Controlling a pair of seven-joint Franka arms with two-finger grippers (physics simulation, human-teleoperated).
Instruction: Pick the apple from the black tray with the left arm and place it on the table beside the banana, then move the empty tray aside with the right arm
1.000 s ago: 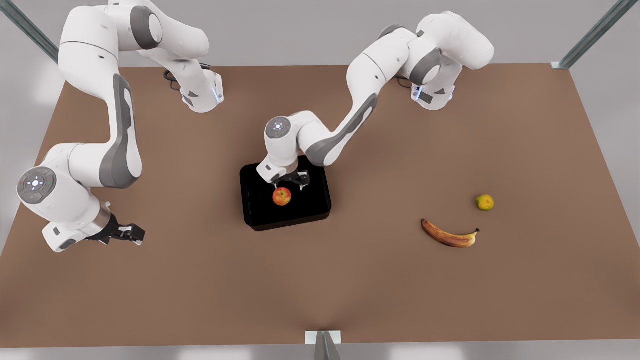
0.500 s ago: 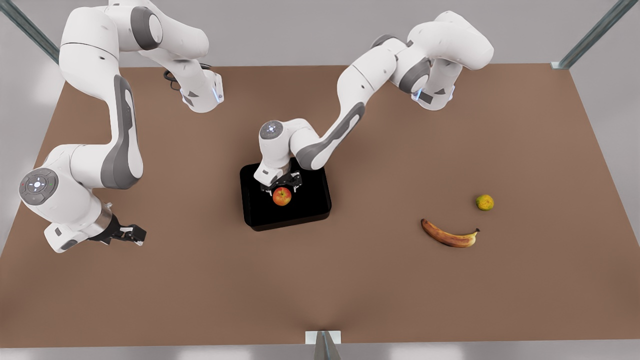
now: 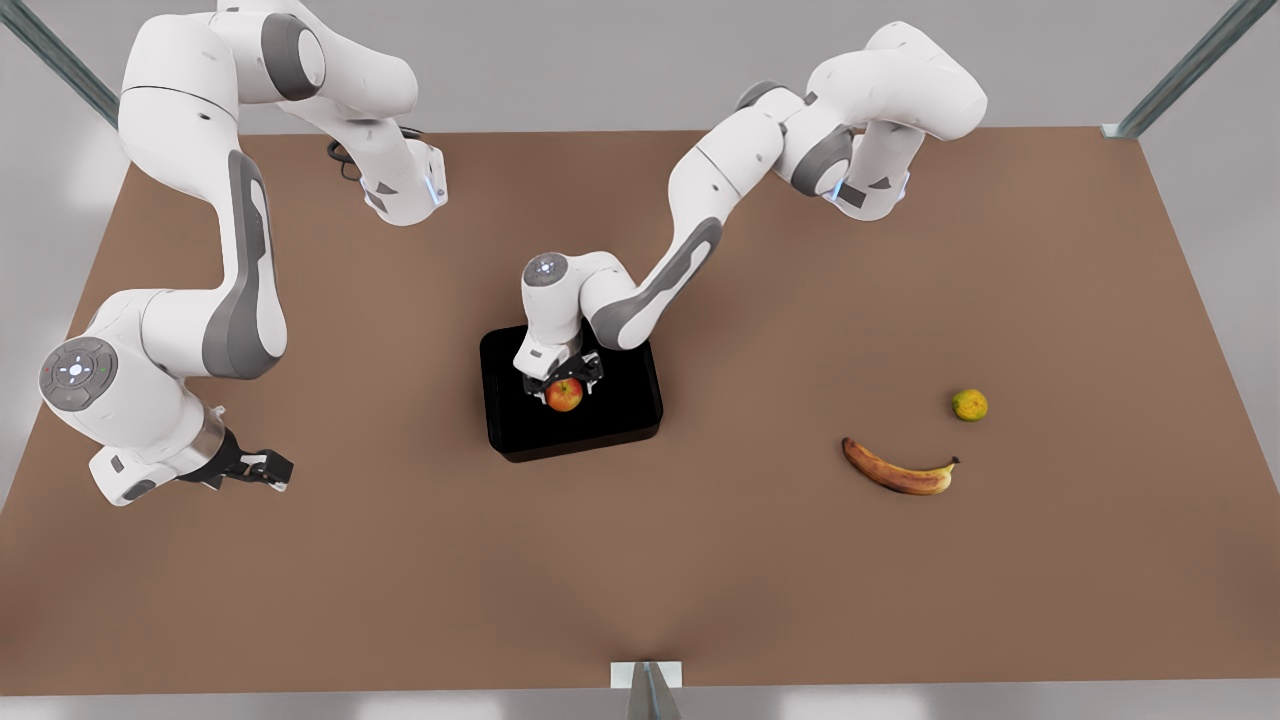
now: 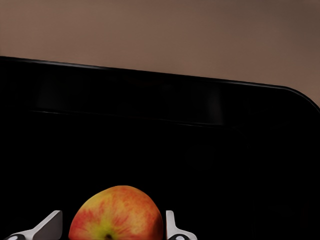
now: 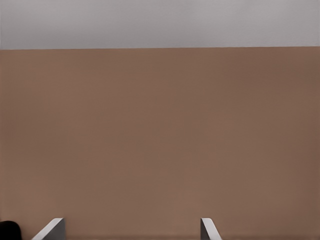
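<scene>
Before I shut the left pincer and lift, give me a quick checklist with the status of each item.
1. The apple sits between the left pincer's fingers: ok.
2. Fingers spread, small gaps on both sides of the fruit: ok.
3. Pincer low enough to grip at the apple's widest part: cannot tell.
4. The apple rests inside the black tray, away from its walls: ok.
5. Bare table around the banana for the drop; a small yellow-green fruit lies near its stem end: ok.
6. The right pincer waits open at the front view's left, apart from the tray: ok.
</scene>
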